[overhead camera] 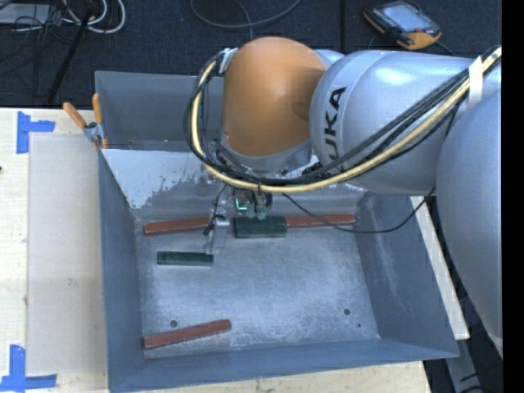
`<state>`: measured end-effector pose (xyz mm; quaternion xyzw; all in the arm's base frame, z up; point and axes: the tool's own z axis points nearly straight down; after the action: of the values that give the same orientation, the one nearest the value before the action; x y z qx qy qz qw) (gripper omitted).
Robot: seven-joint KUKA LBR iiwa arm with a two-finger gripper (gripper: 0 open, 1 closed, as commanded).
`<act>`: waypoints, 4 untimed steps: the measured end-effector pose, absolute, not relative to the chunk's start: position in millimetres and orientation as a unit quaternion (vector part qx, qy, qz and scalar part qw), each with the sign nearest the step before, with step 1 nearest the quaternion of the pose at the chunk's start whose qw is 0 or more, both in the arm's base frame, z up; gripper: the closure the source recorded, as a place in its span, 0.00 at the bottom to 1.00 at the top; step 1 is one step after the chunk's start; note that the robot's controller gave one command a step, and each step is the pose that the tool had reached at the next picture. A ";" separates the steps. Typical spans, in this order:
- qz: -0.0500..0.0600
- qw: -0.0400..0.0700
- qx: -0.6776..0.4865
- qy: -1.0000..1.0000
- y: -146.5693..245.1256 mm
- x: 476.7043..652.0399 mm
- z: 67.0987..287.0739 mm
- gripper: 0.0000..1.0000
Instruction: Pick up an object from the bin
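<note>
1. The bin point(123, 219) is grey metal with sloping walls. Its flat bottom is scuffed pale and speckled, with whitish streaks up the back wall.
2. Behind the bin is a dark carpet point(270, 11) with loose cords point(102, 6) and a handset point(401, 19) with an orange edge lying on it.
3. The arm point(393, 121) reaches in from the right. Its orange cover point(266, 97), ringed by yellow and black cables point(199, 137), hangs over the back middle of the bin.
4. The gripper point(239, 218) is low under that cover, close to the bin bottom near the back wall. Whether it is spread or pressed together I cannot tell, nor whether it grips anything.
5. Right at the gripper lies a green block point(266, 228): dark, flat and oblong, with its long side across the view. It sits at the back middle of the bottom, partly under the gripper.
6. It lies between two brown sticks in the same line: the left stick point(174, 226) apart from it, the right stick point(322, 219) just beside its right end.
7. A second block point(185, 259), of the same dark green, lies flat a little nearer and to the left, apart from the gripper.
8. A third stick point(187, 334) lies alone by the front left wall, well apart from the rest.
</note>
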<state>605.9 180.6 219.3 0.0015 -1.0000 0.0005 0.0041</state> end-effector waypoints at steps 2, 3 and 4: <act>0.000 -0.001 -0.019 -1.000 192.7 605.7 140.1 0.00; 0.001 0.002 -0.022 -1.000 194.2 604.8 104.7 0.00; 0.000 -0.001 -0.045 -0.999 190.9 603.3 143.7 0.00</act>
<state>603.3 190.9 143.7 -0.0450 -0.9990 -0.0005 -0.0007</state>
